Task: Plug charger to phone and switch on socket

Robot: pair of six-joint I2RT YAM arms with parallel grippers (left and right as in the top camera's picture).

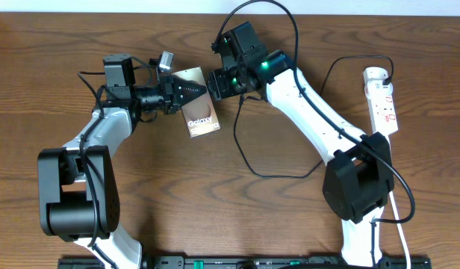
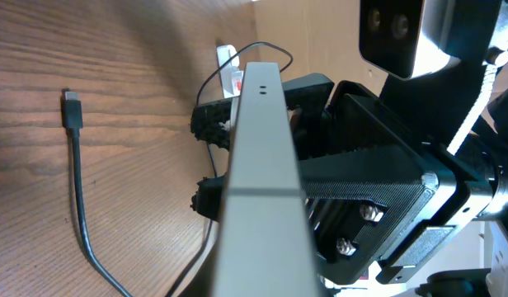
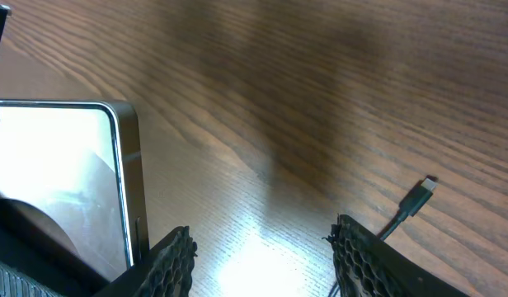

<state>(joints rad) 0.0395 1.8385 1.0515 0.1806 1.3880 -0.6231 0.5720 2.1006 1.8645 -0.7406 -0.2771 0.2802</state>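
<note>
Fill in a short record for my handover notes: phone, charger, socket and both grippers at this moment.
phone: held at one edge by the left gripper
left gripper: shut on the phone
right gripper: open, empty, beside the phone
charger: tip lying on the table, unplugged from the phone
socket: on the right arm's side, untouched

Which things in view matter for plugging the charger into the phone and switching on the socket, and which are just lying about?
For the job: phone, charger cable, white power strip.
Just there: only the wooden table.
</note>
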